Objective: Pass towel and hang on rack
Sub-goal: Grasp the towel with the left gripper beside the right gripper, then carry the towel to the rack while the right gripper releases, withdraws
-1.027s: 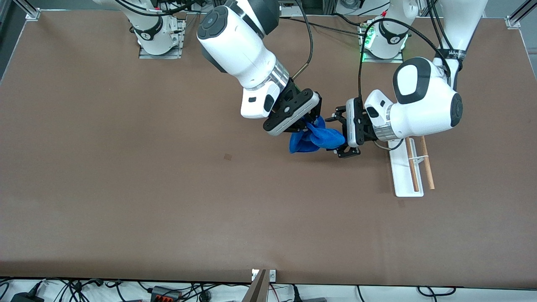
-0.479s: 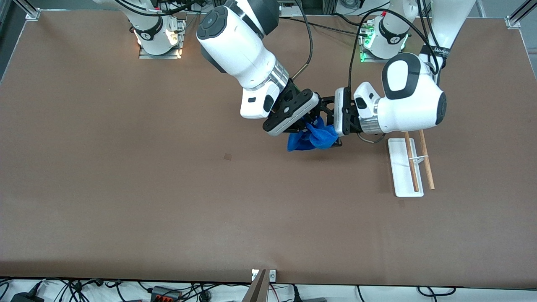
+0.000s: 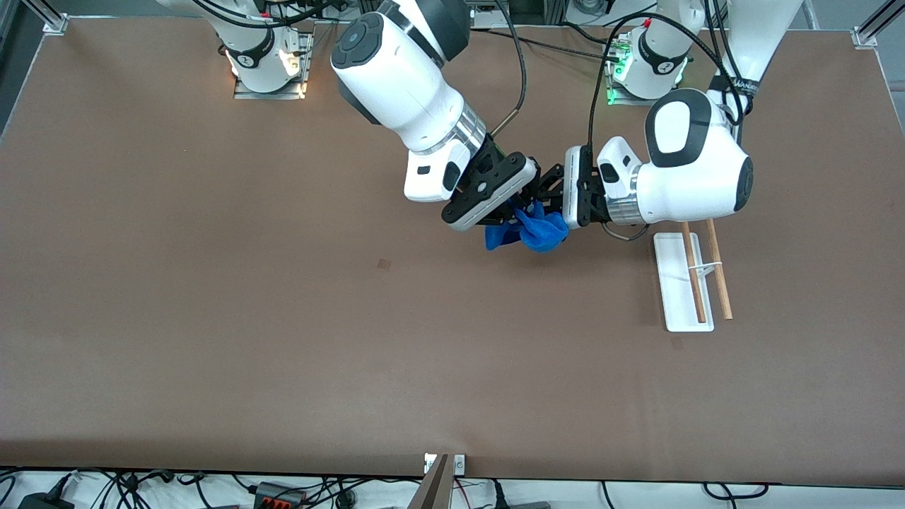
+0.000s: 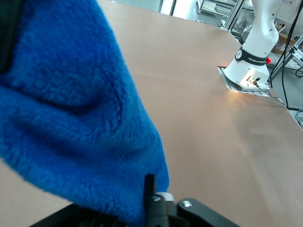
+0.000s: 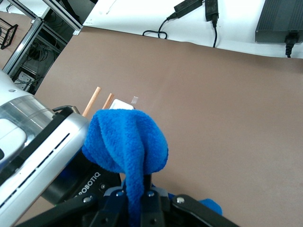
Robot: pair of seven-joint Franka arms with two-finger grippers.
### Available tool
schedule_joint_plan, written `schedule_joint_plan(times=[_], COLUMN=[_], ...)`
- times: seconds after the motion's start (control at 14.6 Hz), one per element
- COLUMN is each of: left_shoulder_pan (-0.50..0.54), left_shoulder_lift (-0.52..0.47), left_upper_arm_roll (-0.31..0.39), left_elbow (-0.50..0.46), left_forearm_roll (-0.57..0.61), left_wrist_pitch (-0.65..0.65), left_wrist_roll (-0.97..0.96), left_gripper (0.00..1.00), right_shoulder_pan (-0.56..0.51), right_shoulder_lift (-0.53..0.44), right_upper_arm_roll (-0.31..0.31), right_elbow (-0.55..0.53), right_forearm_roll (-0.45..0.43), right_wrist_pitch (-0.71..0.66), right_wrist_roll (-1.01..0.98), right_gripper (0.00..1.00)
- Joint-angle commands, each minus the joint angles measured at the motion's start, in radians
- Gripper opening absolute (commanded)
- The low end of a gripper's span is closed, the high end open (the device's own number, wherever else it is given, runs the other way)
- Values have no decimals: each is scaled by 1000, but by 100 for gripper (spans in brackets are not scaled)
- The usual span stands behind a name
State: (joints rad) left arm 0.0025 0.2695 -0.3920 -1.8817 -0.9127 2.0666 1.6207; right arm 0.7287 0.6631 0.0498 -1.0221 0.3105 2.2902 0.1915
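The towel (image 3: 529, 230) hangs bunched in the air over the middle of the bench (image 3: 212, 318), a bright blue wad caught between the two hands that meet there nose to nose. The right hand (image 3: 510, 212), reaching in from the right arm's base, pinches a fold of it; in the right wrist view the cloth (image 5: 127, 146) drapes over the pressed-together fingers. The left hand (image 3: 550, 205) slants downward, pointing toward the right arm's end of the bench, and is clamped onto the end of the bundle that faces it; in the left wrist view the blue pile (image 4: 71, 118) fills much of the left side of the picture right against the fingers. Both hands thus seem to share the towel, so the handover looks to be at its midpoint, with the right hand's release the likely next step. The rack (image 3: 682, 283) stands on the bench toward the left arm's end, a little nearer to the front camera than the towel, its two wooden rods (image 3: 707, 272) running along the line from the bases toward that camera. The left arm is plainly the nearer one to it, and its wrist hangs just over the rack's end. The bench between towel and rack is bare, and wide brown surface lies open around the rack
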Motion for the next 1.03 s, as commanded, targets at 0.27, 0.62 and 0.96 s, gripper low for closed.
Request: schedule_joint_plan(times=[0.27, 0.62, 0.96], left_shoulder_pan=[141, 263, 364], left_shoulder_lift=[-58, -99, -82], left_upper_arm_roll=[9, 7, 10], left_elbow=[-4, 107, 116], left_forearm_roll=[79, 499, 748], left_wrist_pitch=[-178, -359, -373], left_wrist_roll=[-45, -264, -352], left_gripper=[1, 1, 1], right_shoulder_pan=[-5, -38, -86], right_shoulder_lift=[-5, -31, -54], right_upper_arm_roll=[-8, -15, -48], right_elbow=[2, 2, -3], right_forearm_roll=[13, 15, 1], right_wrist_pitch=[-59, -117, -174], right_wrist_roll=[5, 6, 126], right_gripper=[100, 100, 100])
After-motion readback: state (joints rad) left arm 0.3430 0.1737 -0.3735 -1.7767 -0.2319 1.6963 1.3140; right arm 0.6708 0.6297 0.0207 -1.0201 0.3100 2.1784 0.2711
